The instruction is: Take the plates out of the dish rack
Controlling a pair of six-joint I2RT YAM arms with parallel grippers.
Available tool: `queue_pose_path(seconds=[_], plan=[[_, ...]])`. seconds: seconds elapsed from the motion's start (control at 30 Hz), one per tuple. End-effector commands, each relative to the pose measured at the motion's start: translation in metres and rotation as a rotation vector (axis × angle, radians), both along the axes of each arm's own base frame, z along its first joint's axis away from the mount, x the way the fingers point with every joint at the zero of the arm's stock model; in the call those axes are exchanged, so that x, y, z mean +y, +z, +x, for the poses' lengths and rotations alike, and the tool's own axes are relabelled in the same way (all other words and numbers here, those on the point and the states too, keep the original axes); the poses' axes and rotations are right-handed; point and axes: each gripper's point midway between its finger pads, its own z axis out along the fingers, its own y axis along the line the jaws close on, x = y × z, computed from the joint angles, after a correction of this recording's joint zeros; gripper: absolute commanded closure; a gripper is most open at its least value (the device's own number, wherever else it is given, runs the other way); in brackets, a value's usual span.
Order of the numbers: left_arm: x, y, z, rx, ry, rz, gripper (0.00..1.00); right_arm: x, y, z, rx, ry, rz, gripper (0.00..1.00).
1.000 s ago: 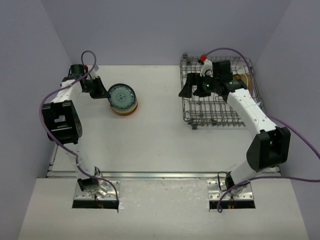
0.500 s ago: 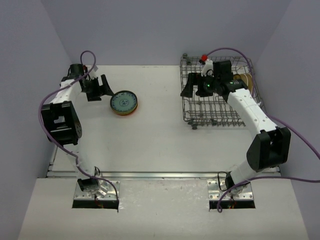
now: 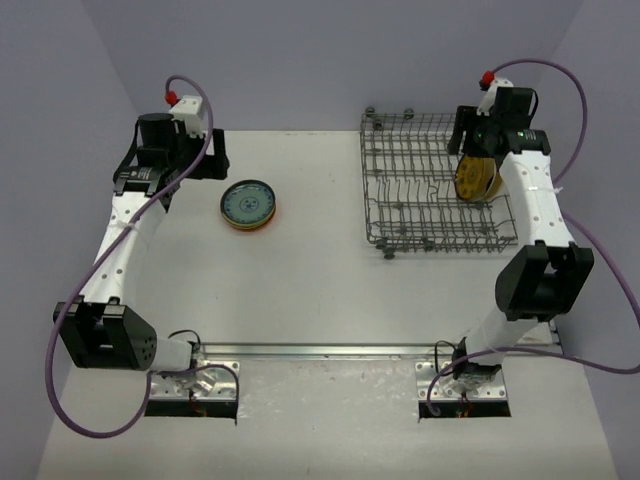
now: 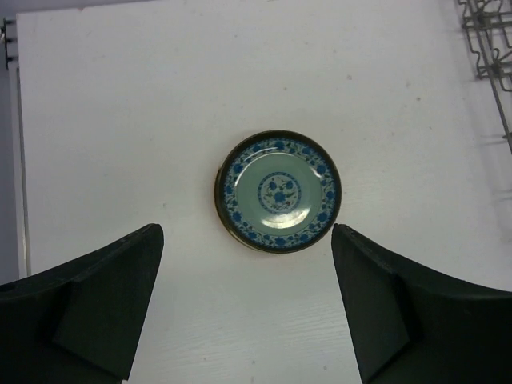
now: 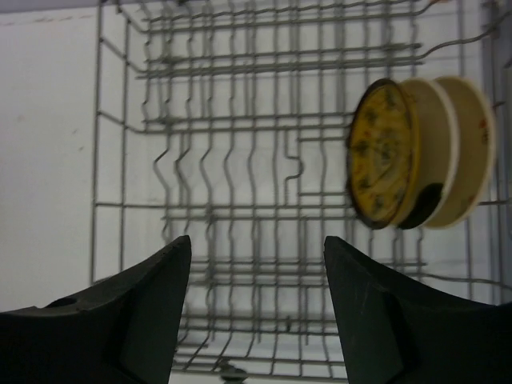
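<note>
Two white robot arms with black joints stand bolted at the near edge. The left arm [image 3: 118,232] bends out to the near left at its dark elbow block, then reaches in one long straight link to the far left corner. Its wrist is turned forward and partly down. The left gripper [image 4: 246,238] points forward and slants down with its two dark fingers [image 4: 104,308] spread wide apart. The right arm [image 3: 540,210] mirrors it: a dark elbow block on the near right, then a long link stretching to the far right. Its wrist is raised high there and also faces forward, slanting down. The right gripper [image 5: 256,244] is held with its jaws parted.
</note>
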Motion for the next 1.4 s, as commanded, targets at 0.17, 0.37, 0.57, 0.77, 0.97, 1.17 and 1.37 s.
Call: queue_pose_path(seconds=[0.17,0.37,0.57,0.77,0.97,1.17,1.37], plan=[[-0.016,-0.005,0.002,-0.027,0.007,0.097,0.16,-0.082,-0.011,0.031,0.091,-0.152,-0.291,0.35],[-0.017,-0.014,0.002,-0.019,0.006,0.091,0.17,-0.098,-0.031,0.048,0.139,-0.171,-0.27,0.43],[-0.017,-0.019,0.001,-0.013,0.002,0.1,0.17,-0.104,-0.055,0.059,0.179,-0.174,-0.25,0.47],[-0.016,-0.023,0.002,-0.011,0.004,0.102,0.17,-0.111,-0.068,0.065,0.197,-0.185,-0.25,0.47],[-0.017,-0.028,0.003,-0.005,0.002,0.098,0.17,-0.117,-0.083,0.07,0.222,-0.189,-0.251,0.5],[-0.016,-0.029,0.005,-0.003,0.003,0.1,0.17,-0.121,-0.101,0.073,0.251,-0.196,-0.243,0.52],[-0.016,-0.028,0.006,-0.004,0.002,0.104,0.17,-0.121,-0.109,0.075,0.261,-0.197,-0.237,0.6]])
